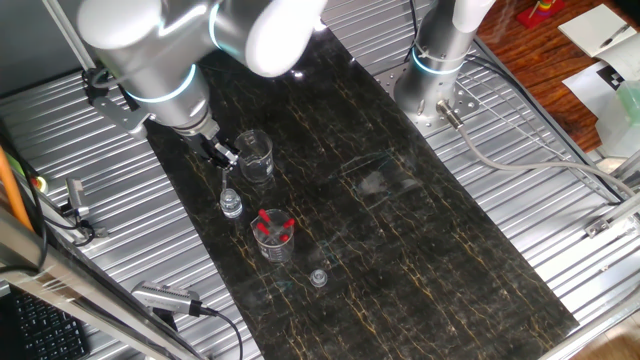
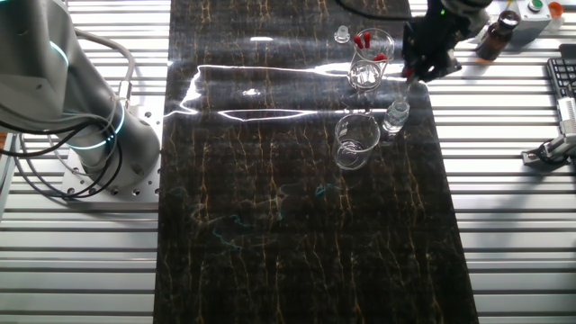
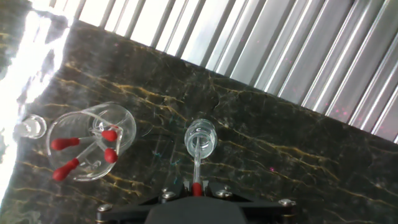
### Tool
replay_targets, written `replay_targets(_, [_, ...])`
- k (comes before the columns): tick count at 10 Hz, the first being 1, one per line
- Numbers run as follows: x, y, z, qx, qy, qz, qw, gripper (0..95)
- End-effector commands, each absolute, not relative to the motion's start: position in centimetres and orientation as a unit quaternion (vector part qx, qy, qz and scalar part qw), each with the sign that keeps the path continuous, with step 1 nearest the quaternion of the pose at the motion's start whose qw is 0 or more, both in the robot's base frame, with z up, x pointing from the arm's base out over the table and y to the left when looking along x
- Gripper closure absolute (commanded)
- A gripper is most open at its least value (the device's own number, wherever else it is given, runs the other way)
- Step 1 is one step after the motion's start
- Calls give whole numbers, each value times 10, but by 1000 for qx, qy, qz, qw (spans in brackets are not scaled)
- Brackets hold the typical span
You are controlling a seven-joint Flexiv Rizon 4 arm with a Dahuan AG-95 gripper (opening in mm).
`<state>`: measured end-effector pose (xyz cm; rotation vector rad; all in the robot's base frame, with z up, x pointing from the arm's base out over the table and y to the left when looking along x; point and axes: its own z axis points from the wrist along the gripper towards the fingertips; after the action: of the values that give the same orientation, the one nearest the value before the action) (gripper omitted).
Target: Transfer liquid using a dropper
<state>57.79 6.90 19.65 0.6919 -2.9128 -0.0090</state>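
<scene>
Pinched between the fingers of the gripper [image 3: 196, 190], a glass dropper [image 3: 196, 163] with a red bulb hangs straight down, its tip just inside the mouth of a small open glass vial [image 3: 200, 137] standing directly beneath the hand on the dark marbled mat [image 3: 298, 168]. Left of the fingers in the hand view stands a beaker [image 3: 90, 142] holding spare red-bulbed droppers (four bulbs show), with a small clear stopper [image 3: 30, 128] beyond it. An empty beaker [image 2: 355, 140] sits near the vial in the fixed views.

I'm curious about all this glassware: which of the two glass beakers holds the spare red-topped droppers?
The beaker with droppers, standing next to the little stopper. The other beaker, nearer the arm's base, has nothing red in it.
</scene>
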Motion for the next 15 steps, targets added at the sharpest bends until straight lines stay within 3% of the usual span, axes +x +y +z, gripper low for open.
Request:
replay_targets(1, [571,65,206,229,-971,-1,73,950])
replay_targets(15, [572,73,214,265,-962,26,63,950])
